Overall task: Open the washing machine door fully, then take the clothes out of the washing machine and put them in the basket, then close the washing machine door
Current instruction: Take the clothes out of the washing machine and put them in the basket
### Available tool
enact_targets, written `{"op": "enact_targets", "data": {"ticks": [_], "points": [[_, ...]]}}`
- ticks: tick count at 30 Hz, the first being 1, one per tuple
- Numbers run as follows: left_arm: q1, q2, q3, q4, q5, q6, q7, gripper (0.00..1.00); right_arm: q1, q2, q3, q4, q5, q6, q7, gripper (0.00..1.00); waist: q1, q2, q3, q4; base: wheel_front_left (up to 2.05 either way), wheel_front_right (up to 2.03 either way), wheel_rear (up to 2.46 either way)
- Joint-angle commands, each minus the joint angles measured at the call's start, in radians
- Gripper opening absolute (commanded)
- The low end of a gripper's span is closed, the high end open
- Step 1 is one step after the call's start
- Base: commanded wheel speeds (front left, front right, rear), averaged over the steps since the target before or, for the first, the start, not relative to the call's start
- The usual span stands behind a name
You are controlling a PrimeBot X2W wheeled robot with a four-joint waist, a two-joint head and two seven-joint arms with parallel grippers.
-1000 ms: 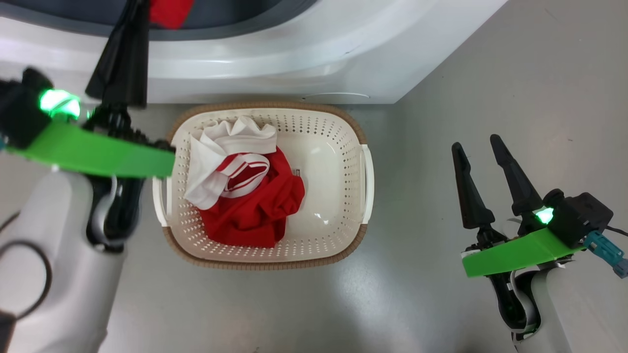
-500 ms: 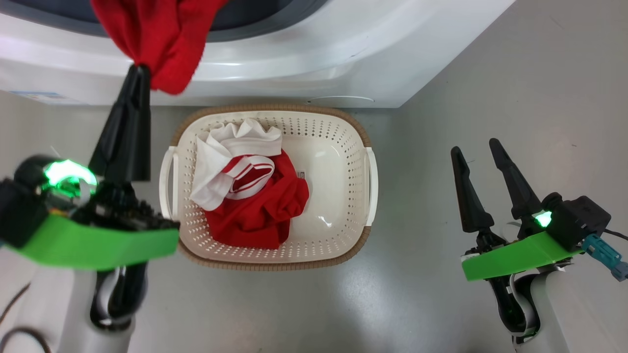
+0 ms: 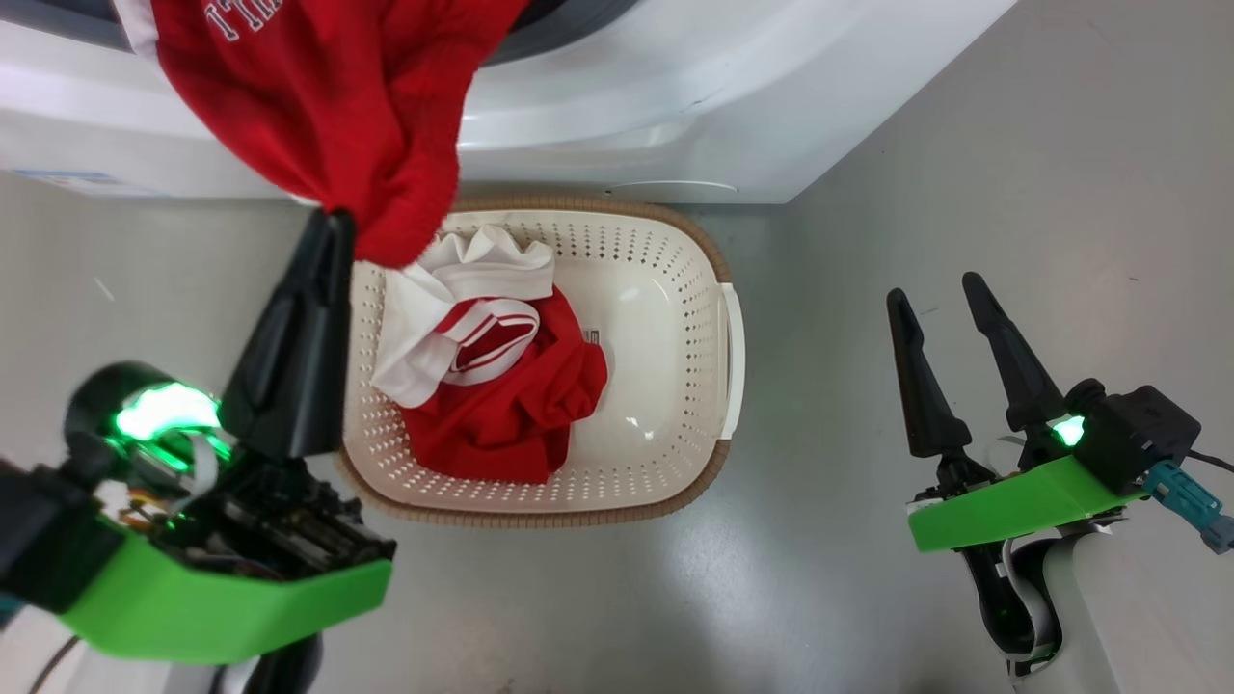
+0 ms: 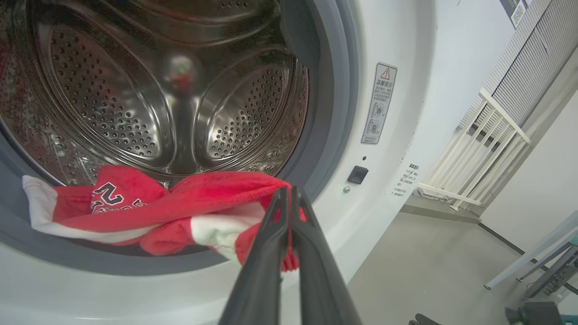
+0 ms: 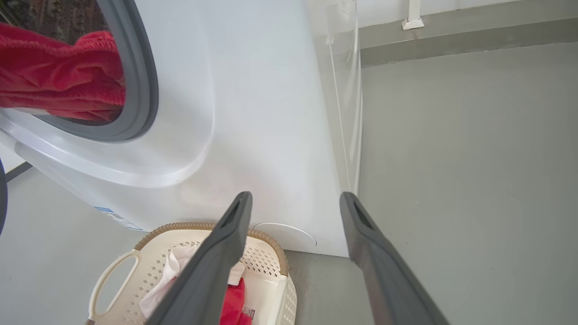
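Observation:
My left gripper (image 3: 333, 222) is shut on a red garment (image 3: 328, 106) that trails out of the washing machine (image 3: 675, 106) and hangs over the basket's far left rim. From the left wrist, that garment (image 4: 171, 212) drapes across the grey gasket (image 4: 334, 113), my fingertips (image 4: 289, 198) pinching its edge, the steel drum behind it. The cream basket (image 3: 665, 366) on the floor holds red and white clothes (image 3: 492, 386). My right gripper (image 3: 940, 289) stands open to the basket's right, holding nothing. The washing machine door is out of view.
Grey floor (image 3: 964, 145) spreads to the right of the machine. A white railing (image 4: 474, 149) and slatted wall stand further right in the left wrist view. A warning sticker (image 4: 378, 104) and a small dark latch (image 4: 356, 174) sit beside the drum opening.
My left gripper has drawn back from the drum toward me, pulling the red garment out over the basket's rim. The right gripper has stayed put.

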Motion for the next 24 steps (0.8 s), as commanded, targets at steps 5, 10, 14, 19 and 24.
{"op": "enact_targets", "data": {"ticks": [5, 10, 14, 19, 24], "points": [[0.025, 0.032, 0.005, 0.047, 0.005, -0.006, -0.005, 0.00, 0.015, 0.001, 0.026, -0.022, -0.007, 0.006, -0.006, 1.00, 0.0000, 0.0000, 0.008, -0.005, 0.00, 0.00, 0.00], [-0.019, 0.026, -0.019, 0.197, -0.010, -0.006, -0.005, 0.00, 0.007, 0.001, 0.027, -0.024, -0.006, 0.006, -0.006, 1.00, 0.0000, 0.0000, 0.023, -0.005, 0.00, 0.00, 0.00], [-0.110, 0.024, -0.047, 0.371, -0.014, -0.006, -0.005, 0.00, -0.007, 0.001, 0.028, -0.026, -0.005, 0.006, -0.006, 1.00, 0.0000, 0.0000, 0.043, -0.006, 0.00, 0.00, 0.00], [-0.207, 0.017, -0.074, 0.549, -0.010, -0.006, -0.005, 0.00, -0.022, 0.001, 0.035, -0.024, -0.003, 0.006, -0.006, 1.00, 0.0000, 0.0000, 0.061, -0.012, 0.00, 0.00, 0.00], [-0.292, 0.014, -0.102, 0.707, -0.008, -0.006, -0.005, 0.00, -0.031, 0.001, 0.038, -0.027, -0.001, 0.006, -0.006, 1.00, 0.0000, 0.0000, 0.076, -0.020, 0.00, 0.00, 0.00]]}}
